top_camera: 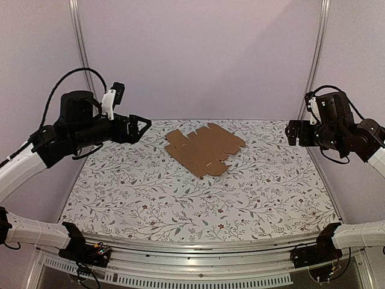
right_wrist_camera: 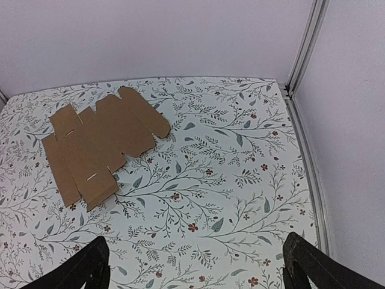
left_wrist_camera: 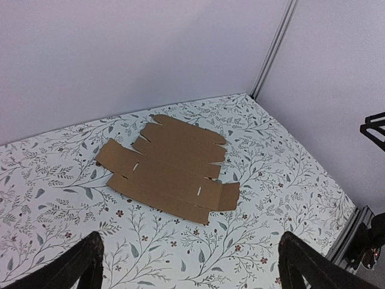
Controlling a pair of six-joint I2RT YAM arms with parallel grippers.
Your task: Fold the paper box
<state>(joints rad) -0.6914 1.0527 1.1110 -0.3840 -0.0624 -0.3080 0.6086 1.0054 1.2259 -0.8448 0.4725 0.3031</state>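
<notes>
The paper box [top_camera: 204,148] is a flat brown die-cut cardboard sheet with flaps and slots, lying unfolded on the floral table toward the back middle. It also shows in the left wrist view [left_wrist_camera: 170,167] and the right wrist view [right_wrist_camera: 99,143]. My left gripper [top_camera: 139,127] hovers high at the left, open and empty, well apart from the sheet; its dark fingertips [left_wrist_camera: 84,265] frame the view's bottom corners. At the right, my right gripper [top_camera: 291,132] hangs open and empty too, with a fingertip [right_wrist_camera: 310,265] low in its view.
The table [top_camera: 180,198] wears a white cloth with a leaf and flower print. Pale walls and metal corner posts [top_camera: 316,54] close in the back and sides. A metal rail [top_camera: 192,265] runs along the near edge by the arm bases.
</notes>
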